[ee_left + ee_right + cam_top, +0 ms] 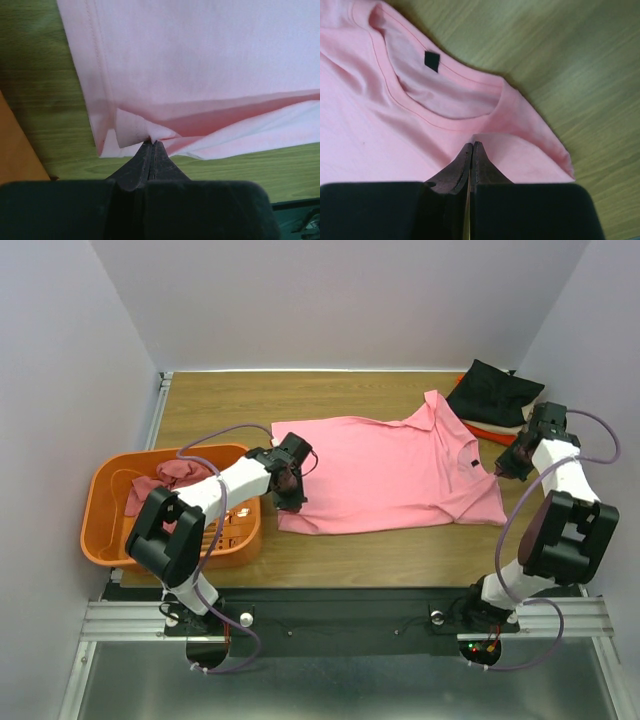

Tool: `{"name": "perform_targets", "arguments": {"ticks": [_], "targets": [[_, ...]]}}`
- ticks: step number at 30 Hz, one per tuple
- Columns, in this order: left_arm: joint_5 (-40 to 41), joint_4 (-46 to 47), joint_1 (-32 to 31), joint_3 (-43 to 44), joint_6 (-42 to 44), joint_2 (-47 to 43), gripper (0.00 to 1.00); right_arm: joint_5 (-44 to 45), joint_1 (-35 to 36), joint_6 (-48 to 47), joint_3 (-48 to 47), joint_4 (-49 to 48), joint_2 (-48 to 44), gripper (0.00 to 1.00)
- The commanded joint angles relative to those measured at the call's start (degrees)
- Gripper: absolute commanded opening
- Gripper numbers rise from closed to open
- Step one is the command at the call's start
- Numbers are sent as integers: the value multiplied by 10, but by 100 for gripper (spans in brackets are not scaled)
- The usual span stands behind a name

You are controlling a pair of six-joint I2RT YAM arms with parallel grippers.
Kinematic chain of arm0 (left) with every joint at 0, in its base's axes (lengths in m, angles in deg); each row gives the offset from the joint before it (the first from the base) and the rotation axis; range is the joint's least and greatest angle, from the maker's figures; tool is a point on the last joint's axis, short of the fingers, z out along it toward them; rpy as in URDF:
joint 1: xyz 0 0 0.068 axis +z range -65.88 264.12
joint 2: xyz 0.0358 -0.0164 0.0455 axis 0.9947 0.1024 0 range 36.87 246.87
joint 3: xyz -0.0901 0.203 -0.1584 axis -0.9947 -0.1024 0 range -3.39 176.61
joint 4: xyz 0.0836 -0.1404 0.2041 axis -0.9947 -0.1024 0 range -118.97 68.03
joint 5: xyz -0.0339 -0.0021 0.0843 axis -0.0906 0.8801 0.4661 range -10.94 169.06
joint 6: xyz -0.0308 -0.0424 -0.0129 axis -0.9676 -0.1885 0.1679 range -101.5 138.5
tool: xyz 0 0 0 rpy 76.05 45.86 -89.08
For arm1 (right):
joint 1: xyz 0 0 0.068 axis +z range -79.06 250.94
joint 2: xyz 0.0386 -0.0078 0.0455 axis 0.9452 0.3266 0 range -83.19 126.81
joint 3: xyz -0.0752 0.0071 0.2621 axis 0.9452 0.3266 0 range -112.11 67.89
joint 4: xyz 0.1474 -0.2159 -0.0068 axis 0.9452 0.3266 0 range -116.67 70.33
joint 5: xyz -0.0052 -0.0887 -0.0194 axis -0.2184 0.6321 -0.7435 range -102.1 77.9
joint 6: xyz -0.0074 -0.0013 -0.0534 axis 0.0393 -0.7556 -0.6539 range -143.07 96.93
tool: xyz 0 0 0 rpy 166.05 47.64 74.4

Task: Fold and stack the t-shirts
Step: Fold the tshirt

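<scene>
The left gripper (151,145) is pressing its jaws fully together on a small tuck of fabric at the hem corner of the pink t-shirt (200,60), and the cloth is bunching into a little fold right at the fingertips. The right gripper (472,146) is likewise clamping tight, with no gap showing, on the shoulder of that shirt just beside the round neckband, where a black label (432,61) is sitting inside the neck. The shirt is lying spread flat across the middle of the desk (400,550), its hem toward the left edge, its neck toward the right edge and one sleeve pointing to the far edge. At the far right corner a folded black t-shirt (495,395) is resting on top of a red-orange t-shirt (492,433). Against the left edge an orange basket (105,510) is holding a crumpled rose t-shirt (170,478), well apart from the stack.
</scene>
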Motion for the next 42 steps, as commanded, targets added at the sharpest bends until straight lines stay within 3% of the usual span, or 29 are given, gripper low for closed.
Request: {"name": "perform_targets", "arguments": {"ticks": [1, 14, 42], "targets": [[-4, -10, 15, 27, 3, 4, 0, 4, 7, -24, -52, -29, 35, 0], [21, -38, 21, 37, -17, 18, 0, -6, 28, -35, -112, -43, 136, 0], [47, -62, 50, 86, 4, 44, 0, 6, 78, -35, -183, -43, 205, 0]]}}
